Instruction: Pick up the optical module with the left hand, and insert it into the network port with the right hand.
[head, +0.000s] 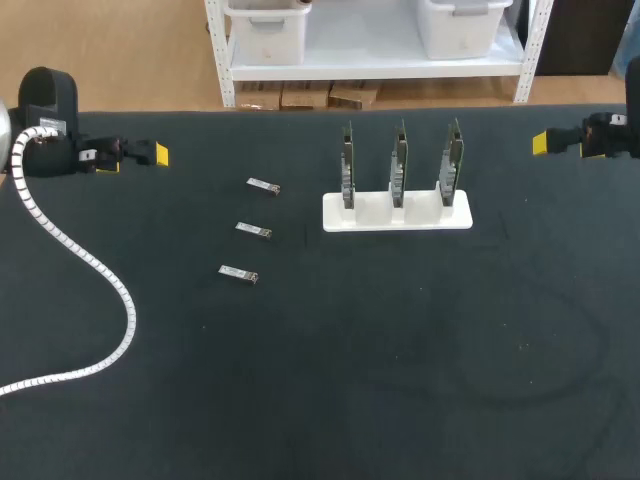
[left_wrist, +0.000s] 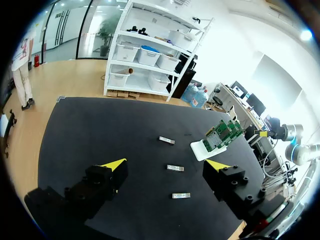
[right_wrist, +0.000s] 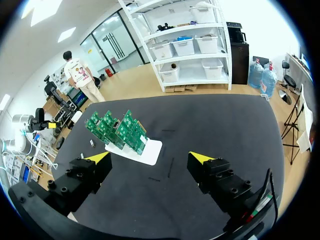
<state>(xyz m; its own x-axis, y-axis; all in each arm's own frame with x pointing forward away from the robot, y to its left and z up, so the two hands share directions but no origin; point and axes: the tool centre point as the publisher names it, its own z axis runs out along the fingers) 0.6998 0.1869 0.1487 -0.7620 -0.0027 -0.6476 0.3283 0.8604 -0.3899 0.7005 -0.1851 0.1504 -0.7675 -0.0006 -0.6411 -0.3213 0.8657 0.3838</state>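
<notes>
Three small silver optical modules lie in a slanted row left of centre on the black table: far (head: 263, 185), middle (head: 253, 230), near (head: 238, 273). In the left wrist view they lie ahead of and between the fingers: (left_wrist: 166, 140), (left_wrist: 175, 168), (left_wrist: 181, 195). A white base (head: 397, 222) holds three upright green network cards (head: 399, 160). My left gripper (head: 135, 158) hovers at the far left, open and empty, well apart from the modules. My right gripper (head: 562, 140) stands open and empty at the far right. In its wrist view the right gripper (right_wrist: 150, 158) faces the cards (right_wrist: 116, 131).
A white-wrapped cable (head: 92, 262) trails from my left arm across the table's left side toward the front edge. The left gripper (left_wrist: 166, 165) shows wide open over the mat, with the card stand (left_wrist: 221, 135) beyond the modules.
</notes>
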